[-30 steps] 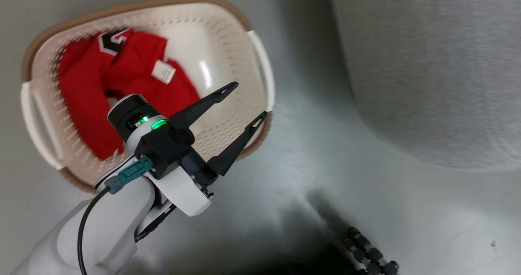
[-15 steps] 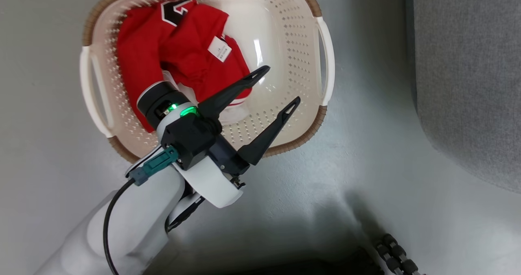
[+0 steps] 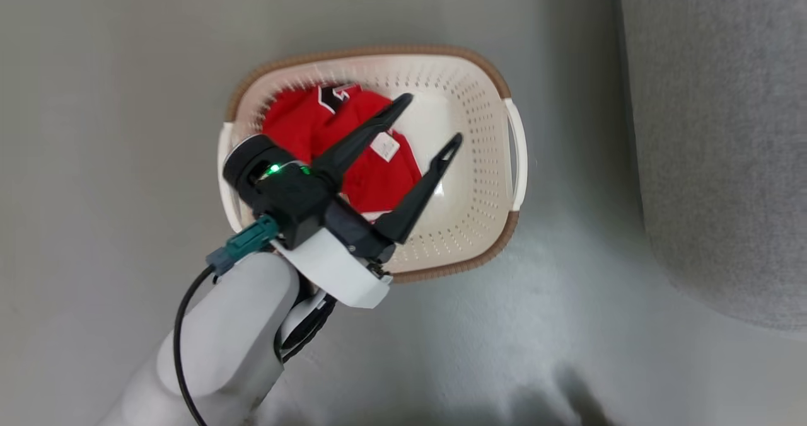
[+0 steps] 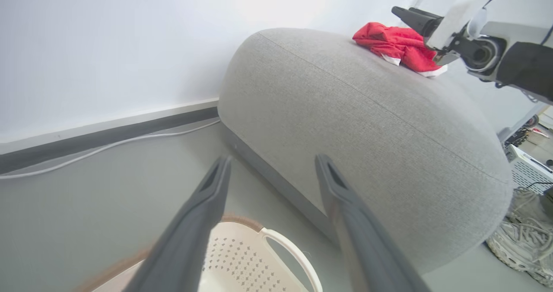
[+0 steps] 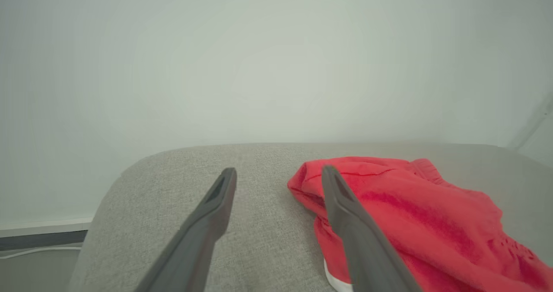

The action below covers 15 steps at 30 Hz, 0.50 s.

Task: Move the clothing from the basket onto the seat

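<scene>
Grey floor [image 3: 94, 98] runs beneath everything, and the basket [image 3: 378, 53] stands on it: cream-white, perforated, with a brown rim and white handles. The clothing in the basket [image 3: 296, 120] is bright red soft fabric, bunched toward one side. It shows a small white tag [image 3: 383, 147] and a patch of black-and-white lettering [image 3: 332, 95] near the rim, plus a strip of white trim at its lower edge.

My left pincer [image 3: 431, 119] hangs above the basket with its two dark fingers spread wide and nothing between them. From my head, one finger crosses over the red cloth beside the tag, and the other lies over the bare basket wall just past the cloth's edge. From that wrist I look across the basket's handle toward the seat [image 4: 367, 123], a big rounded grey sofa with a seam along it.

The clothing on the seat [image 5: 410, 214] is a second red heap with a white hem, crumpled on the top cushion. My right pincer [image 5: 278, 170] is over that cushion, fingers apart, with mostly grey upholstery between them. The heap reaches into the gap from behind one finger, whose tip overlaps its folded edge. Whether they touch I cannot tell.
</scene>
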{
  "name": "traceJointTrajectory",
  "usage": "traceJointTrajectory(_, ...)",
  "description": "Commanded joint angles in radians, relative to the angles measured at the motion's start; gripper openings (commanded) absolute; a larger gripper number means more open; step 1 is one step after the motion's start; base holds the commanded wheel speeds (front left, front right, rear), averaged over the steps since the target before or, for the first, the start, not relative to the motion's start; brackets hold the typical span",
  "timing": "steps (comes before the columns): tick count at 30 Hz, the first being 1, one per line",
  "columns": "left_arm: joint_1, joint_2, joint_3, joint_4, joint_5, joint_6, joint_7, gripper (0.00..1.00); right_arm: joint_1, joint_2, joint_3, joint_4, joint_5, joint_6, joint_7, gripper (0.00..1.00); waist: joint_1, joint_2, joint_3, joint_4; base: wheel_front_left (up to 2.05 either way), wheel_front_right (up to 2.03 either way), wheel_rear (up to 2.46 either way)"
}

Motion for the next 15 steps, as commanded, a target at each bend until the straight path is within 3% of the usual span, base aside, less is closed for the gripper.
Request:
traceJointTrajectory(1,0.037,0.01,0.042,-0.013,-0.002,-0.004,-0.005,1.0,0.057,-0.021,0.018,-0.039,0.018,0.001,-0.005,1.0,-0.0001,0.0,-0.078,0.028,0.0,0.0,0.0)
traceJointTrajectory(15,0.277,-0.034,0.325,0.049,0.033,-0.004,-0.005,1.0,0.31,0.029,0.211,-0.194,0.141,0.001,-0.005,1.0,-0.0001,0.0,-0.389,0.112,0.0,0.0,0.0)
